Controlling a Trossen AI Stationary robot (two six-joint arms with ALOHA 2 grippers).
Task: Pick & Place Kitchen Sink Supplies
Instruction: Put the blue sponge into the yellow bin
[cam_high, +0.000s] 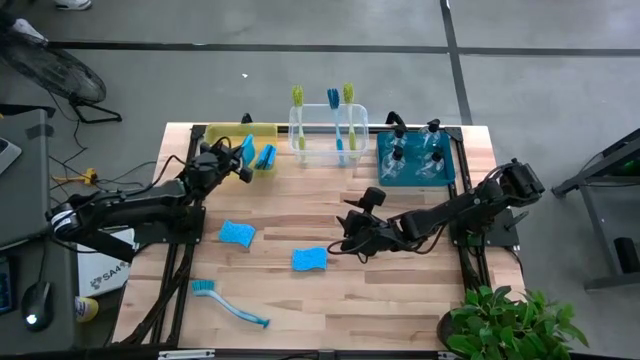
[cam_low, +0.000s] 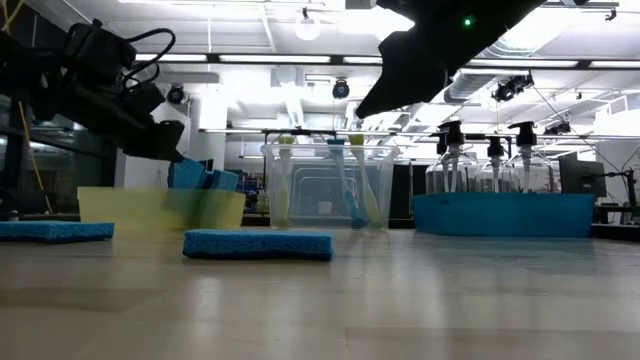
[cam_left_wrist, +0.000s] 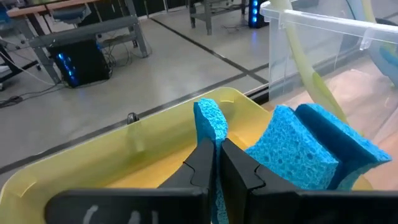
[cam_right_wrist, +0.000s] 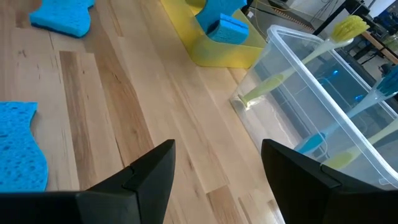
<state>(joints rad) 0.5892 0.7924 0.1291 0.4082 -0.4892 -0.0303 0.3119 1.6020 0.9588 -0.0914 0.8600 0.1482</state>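
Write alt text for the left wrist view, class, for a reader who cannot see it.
The left gripper, fingers shut, pinches a bright-blue sponge upright over the yellow bin. Two more blue sponges lean together inside the bin, and a clear bin holding a yellow-green brush stands beside it.

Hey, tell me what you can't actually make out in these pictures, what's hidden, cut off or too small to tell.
- Yellow bin floor, high view: left gripper and its held sponge cover it.
- Spray bottles count, high view: crowded in the teal bin, too small.
- Blue brush on the table: absent from the low view, out of frame.
- Right gripper, low view: only a dark arm cut off by the top edge.
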